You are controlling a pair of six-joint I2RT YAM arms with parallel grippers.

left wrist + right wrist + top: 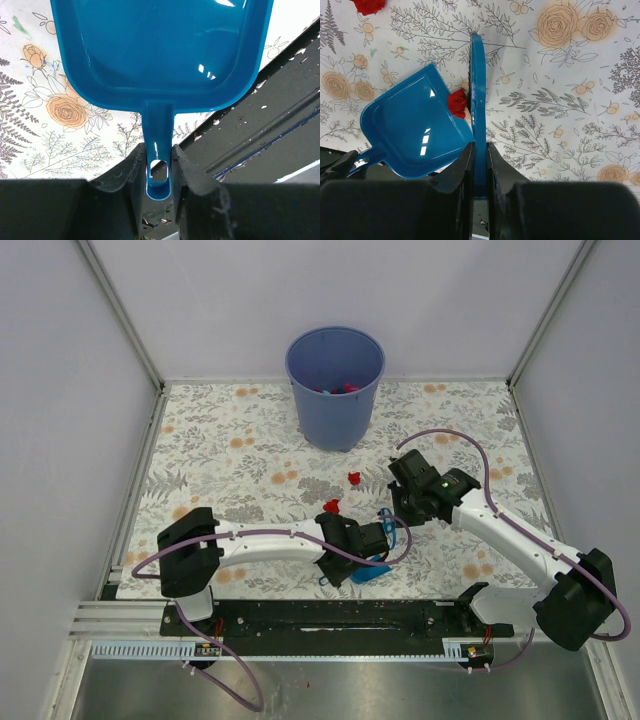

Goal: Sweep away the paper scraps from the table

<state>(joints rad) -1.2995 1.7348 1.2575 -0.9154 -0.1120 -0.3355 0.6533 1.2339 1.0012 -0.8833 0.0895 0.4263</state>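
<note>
I see one red paper scrap (457,102) lying on the table (560,130) right at the lip of the blue dustpan (410,135), pressed against the blue brush (478,85) that shows edge-on beside it. A second scrap (368,5) lies further out on the floral print, well apart from the pan. My right gripper (479,152) is pressed together on the brush's handle, and my left gripper (159,160) pinches the dustpan's handle near its end. At the table's far side stands a blue bin (335,380) with red bits inside
</note>
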